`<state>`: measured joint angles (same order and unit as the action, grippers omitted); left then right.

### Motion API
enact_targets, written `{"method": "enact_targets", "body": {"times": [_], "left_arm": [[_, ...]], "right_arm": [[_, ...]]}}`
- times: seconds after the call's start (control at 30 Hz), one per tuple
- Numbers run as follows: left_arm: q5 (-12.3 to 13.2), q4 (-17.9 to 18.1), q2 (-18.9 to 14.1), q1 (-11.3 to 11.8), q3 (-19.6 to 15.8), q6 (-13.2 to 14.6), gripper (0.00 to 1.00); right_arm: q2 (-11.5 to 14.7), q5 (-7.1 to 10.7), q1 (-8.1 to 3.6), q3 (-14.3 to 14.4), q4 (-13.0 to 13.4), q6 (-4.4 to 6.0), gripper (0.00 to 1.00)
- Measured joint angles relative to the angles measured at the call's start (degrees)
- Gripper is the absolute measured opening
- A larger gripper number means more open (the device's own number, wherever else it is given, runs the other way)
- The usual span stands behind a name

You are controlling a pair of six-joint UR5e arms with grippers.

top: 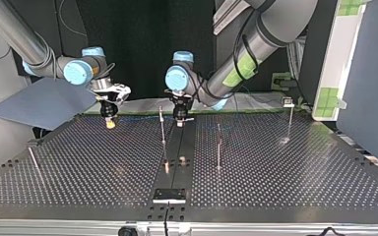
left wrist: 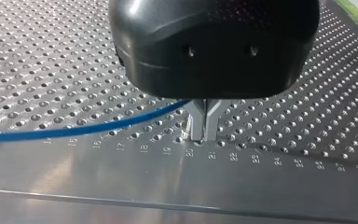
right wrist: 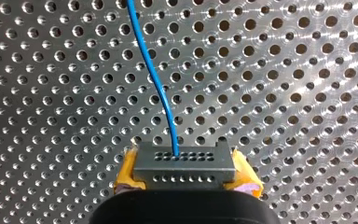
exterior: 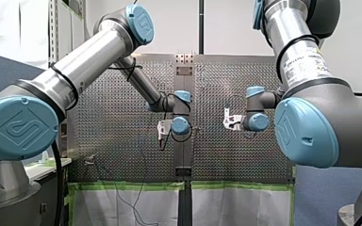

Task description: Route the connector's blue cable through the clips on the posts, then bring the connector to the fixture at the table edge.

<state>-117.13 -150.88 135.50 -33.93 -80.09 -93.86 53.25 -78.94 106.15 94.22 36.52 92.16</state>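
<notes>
The connector [right wrist: 184,164] is held over the table [right wrist: 307,93] by the right gripper [right wrist: 186,177], whose yellow pads [right wrist: 127,172] are clamped against its two ends. It is a grey block with two rows of small holes on its face. The cable [right wrist: 156,88] is seen to leave one hole of the upper row and to run away from the gripper over the perforated plate in a slight curve.

In the top view this gripper is found at the table's far left, close above the surface. The left gripper [top: 179,119] is found near the far middle, at the far end of the dark centre strip [top: 177,147]. A faint blue line can be made out between the two, low over the plate.

In the left wrist view the metal fingers [left wrist: 198,123] are pressed together, tips down at the plate beside the engraved numbers 20 and 21. The cable is led in from one side and meets the fingers near their root. It is not seen on the other side, so they appear to be closed on it.

Thin posts [top: 162,125] stand about the table, and the one at the top view's far right carries a small clip [top: 289,102]. The fixture [top: 169,195], a dark plate, lies at the near edge in the middle, well apart from the connector
</notes>
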Motion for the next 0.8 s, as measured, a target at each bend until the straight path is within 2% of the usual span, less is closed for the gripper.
{"method": "enact_targets", "body": {"times": [0.2, 0.4, 0.8], "left_arm": [[0.24, -0.28, 0.33, 0.13, 0.72, 0.00, 0.00], [0.07, -2.14, 2.84, -0.20, 3.23, -0.05, 0.00], [-0.37, -2.89, 3.99, 0.38, 6.59, -0.52, 0.00]], "right_arm": [[-0.09, 0.14, -0.07, -0.14, 0.17, 0.19, 0.00], [-0.25, 0.86, -0.09, -0.37, 0.27, 0.26, 0.00], [-4.11, 1.08, -0.08, -3.41, -0.69, 0.21, 0.00]]}}
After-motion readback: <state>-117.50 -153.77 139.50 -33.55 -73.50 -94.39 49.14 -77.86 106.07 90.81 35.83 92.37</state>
